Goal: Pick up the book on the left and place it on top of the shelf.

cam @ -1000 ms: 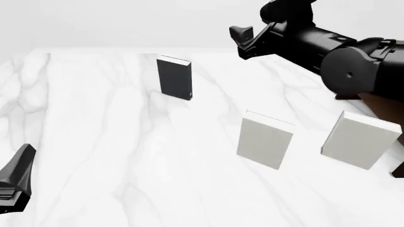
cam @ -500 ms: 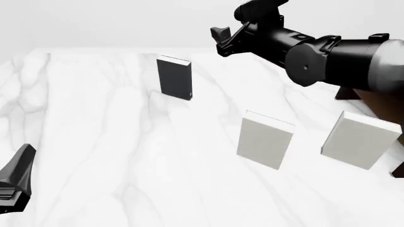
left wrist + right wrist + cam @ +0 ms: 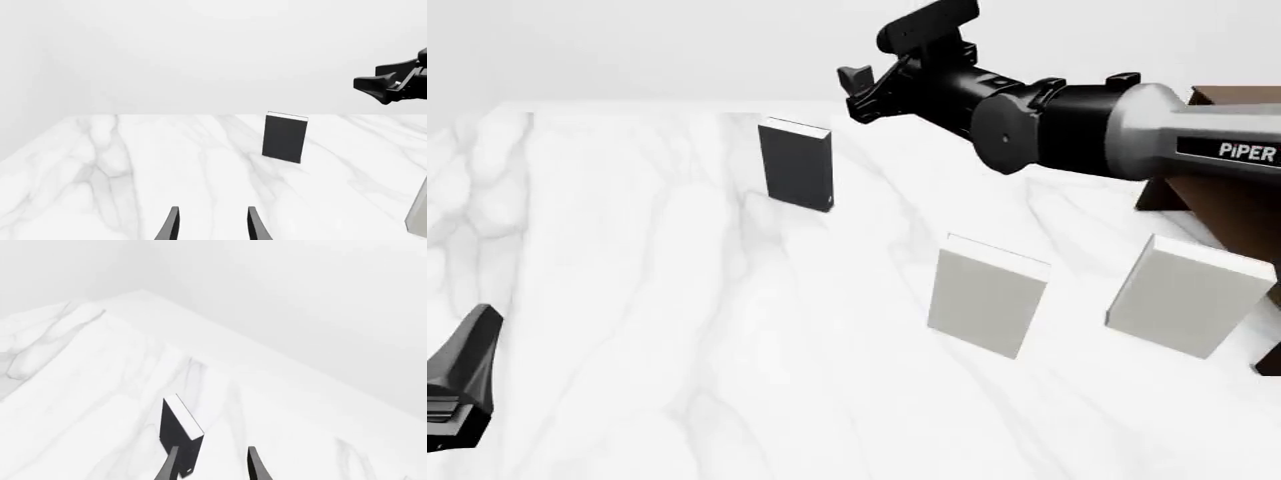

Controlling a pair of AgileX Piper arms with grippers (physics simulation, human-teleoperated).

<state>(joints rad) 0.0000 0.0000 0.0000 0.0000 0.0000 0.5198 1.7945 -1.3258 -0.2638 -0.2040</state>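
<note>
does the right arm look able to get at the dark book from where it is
Probably yes. The right gripper hangs open above and just right of the dark book, with nothing between them; the two pale books stand nearer the camera, out of its path.

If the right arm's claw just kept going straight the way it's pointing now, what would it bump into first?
Probably the small upright dark charcoal book. In the wrist view it stands just ahead of the right gripper, nearest one fingertip, so the gripper might only clip its edge. Depth is unclear; beyond it lies only the white marble table.
</note>
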